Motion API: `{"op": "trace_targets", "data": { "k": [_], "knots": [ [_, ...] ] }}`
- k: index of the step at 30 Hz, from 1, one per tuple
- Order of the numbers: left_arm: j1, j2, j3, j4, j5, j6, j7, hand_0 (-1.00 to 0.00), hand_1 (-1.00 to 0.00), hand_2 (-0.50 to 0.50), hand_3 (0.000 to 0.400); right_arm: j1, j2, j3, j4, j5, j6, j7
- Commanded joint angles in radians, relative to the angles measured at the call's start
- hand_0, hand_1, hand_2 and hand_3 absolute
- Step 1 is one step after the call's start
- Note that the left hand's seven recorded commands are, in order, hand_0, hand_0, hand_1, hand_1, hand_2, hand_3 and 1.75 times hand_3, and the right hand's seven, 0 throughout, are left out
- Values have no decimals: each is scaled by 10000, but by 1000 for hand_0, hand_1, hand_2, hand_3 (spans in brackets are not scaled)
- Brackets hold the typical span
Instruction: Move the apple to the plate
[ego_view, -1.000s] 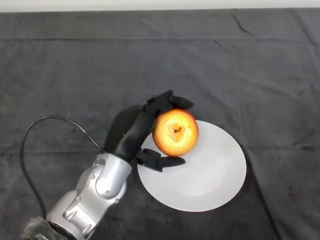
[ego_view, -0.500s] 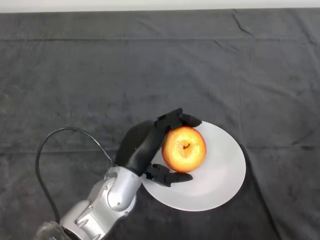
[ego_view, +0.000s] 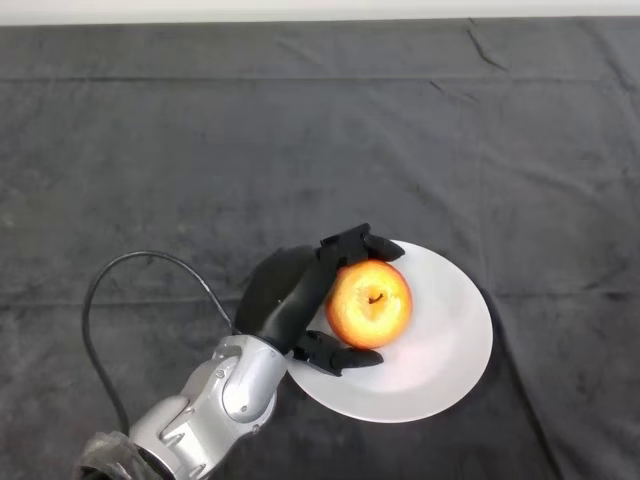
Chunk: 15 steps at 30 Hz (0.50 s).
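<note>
Apple (ego_view: 369, 303) lower, between curled fingers (ego_view: 352, 243).

Over the last second I've carried the apple (ego_view: 369, 303) from the plate's (ego_view: 450, 350) left rim further in over its left half, and lower in my view. My left hand (ego_view: 300, 300) has come along with it, and the arm (ego_view: 215, 400) now reaches further in from the lower left.
</note>
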Motion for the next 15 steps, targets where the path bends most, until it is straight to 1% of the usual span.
{"op": "trace_targets", "data": {
  "k": [1, 10, 15],
  "knots": [
    [-582, 225, -208, 561, 144, 12, 88, 0, 0, 0, 0, -391, -228, -41, -169, 241, -14, -18],
    [-627, 297, -138, 441, 54, 150, 117, 0, 0, 0, 0, -398, -234, -44, -151, 241, -16, -10],
    [-622, 464, 48, 211, -78, 166, 31, 0, 0, 0, 0, -399, -235, -44, -146, 240, -18, -7]
  ]
}}
